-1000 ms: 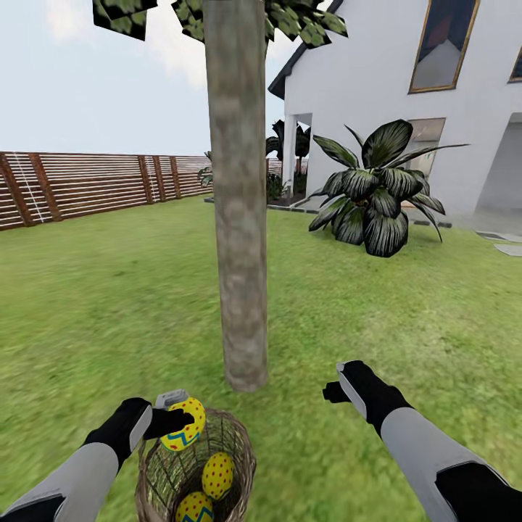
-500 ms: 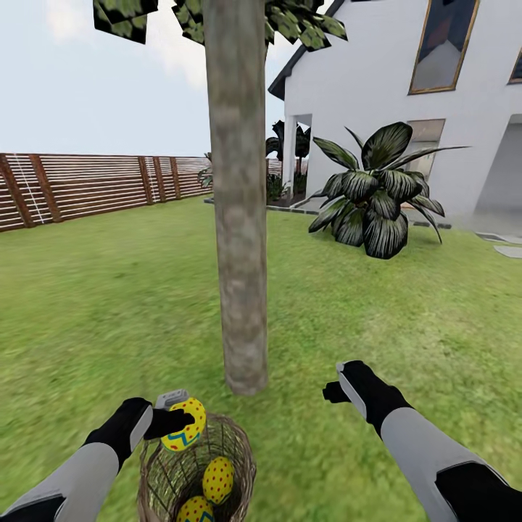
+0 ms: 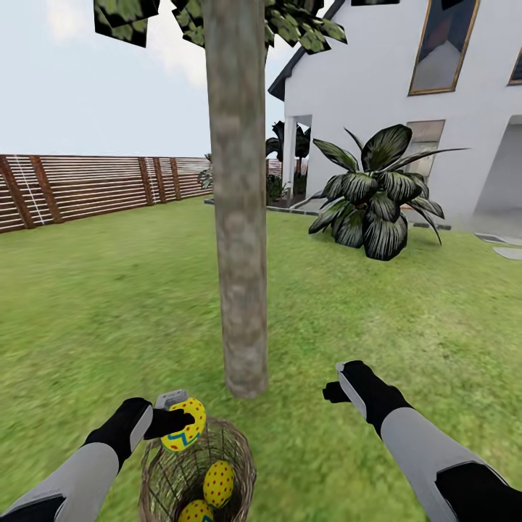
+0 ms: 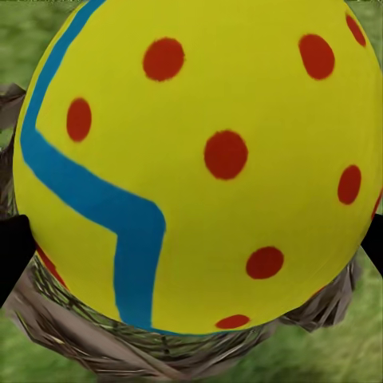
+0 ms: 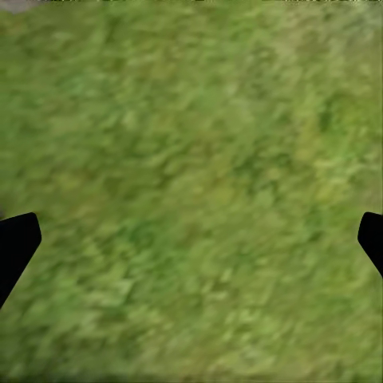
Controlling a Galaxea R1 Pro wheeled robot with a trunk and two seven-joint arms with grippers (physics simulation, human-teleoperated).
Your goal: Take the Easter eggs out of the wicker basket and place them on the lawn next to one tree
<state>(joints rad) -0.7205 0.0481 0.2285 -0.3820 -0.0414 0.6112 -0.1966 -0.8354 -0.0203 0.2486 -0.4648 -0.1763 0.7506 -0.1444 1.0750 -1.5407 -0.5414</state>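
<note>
Above the rim of the wicker basket [image 3: 197, 471], the left claw [image 3: 176, 419] pinches one Easter egg [image 3: 183, 425] with a blue zigzag band. Two more eggs [image 3: 218, 483] lie inside the basket, which stands on the lawn [image 3: 109, 312] near the foot of the tree [image 3: 237, 217]. Beside the trunk, the right claw [image 3: 335, 390] hangs spread over bare grass, gripping nothing.
</note>
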